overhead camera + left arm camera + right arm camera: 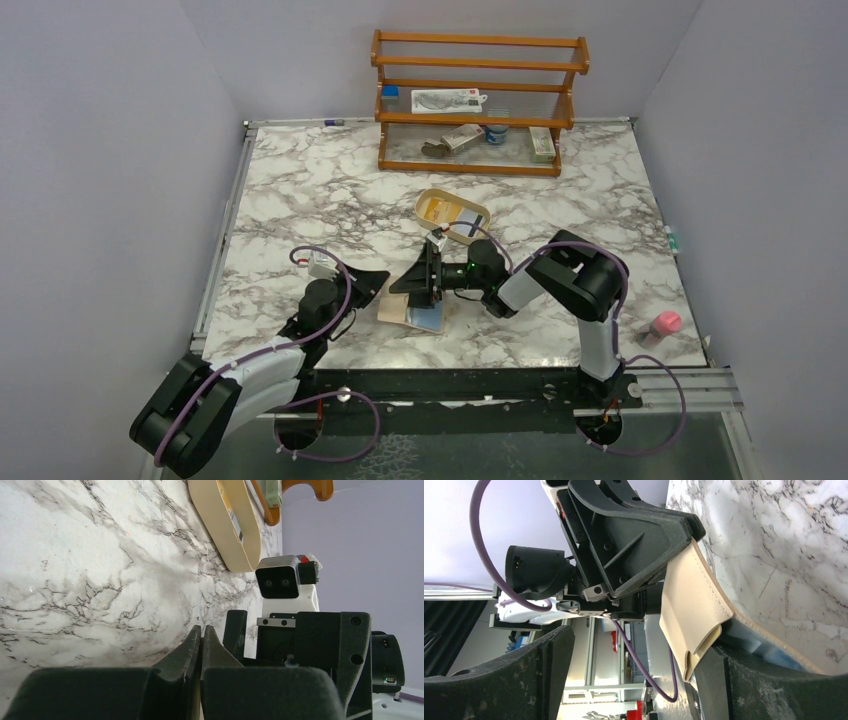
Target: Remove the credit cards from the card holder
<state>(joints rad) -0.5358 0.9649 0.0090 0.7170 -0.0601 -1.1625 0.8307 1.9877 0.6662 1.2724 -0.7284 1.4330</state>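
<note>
Small flat tan leather-like card holder with a light blue inner panel [410, 313] is held open above the white marble counter [300, 190], one tan flap tilted up off it. Left pincer [201, 632] is clamped tight on that flap's outer edge; right pincer [634, 680] gapes wide astride the holder, one finger against the blue panel. Yellow-orange plastic card [437, 207] and whitish-grey plastic card with a dark band [468, 222] both lie in the oval tan shallow tray [421, 203] just beyond the holder.
</note>
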